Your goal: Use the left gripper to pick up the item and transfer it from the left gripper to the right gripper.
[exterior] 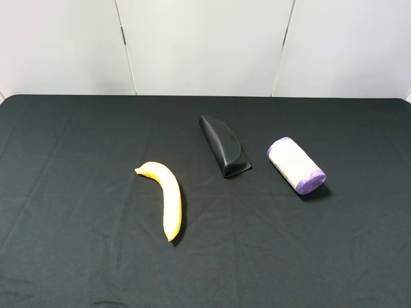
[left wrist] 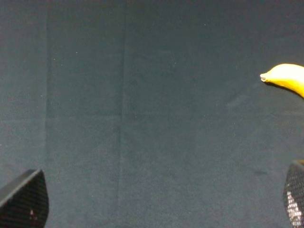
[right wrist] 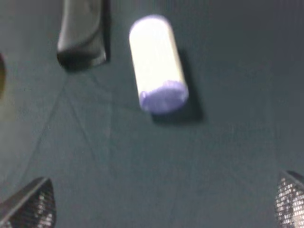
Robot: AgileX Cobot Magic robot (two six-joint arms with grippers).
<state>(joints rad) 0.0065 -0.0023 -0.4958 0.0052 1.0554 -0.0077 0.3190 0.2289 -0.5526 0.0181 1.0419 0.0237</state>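
Canister (exterior: 296, 165) first: it lies on its side on the black bench (exterior: 70, 192), toward the right of the high view, just beside the glossy black case (exterior: 223, 146) but not touching it, with its purple end turned toward the near edge. A banana (exterior: 166, 197) lies well apart on the left. Nothing holds the canister, so I judge that no part of the task is done yet: the pick-up, the lift and the hand-over all remain.

My left gripper (left wrist: 156, 202) shows only its two fingers (left wrist: 23, 202) at the corners of its wrist view, spread wide and empty, with bare cloth between them and just the banana's tip at the edge. My right gripper (right wrist: 164, 204) is also spread apart and empty, its fingers (right wrist: 31, 206) well short of the canister ahead. Neither arm appears in the high view.
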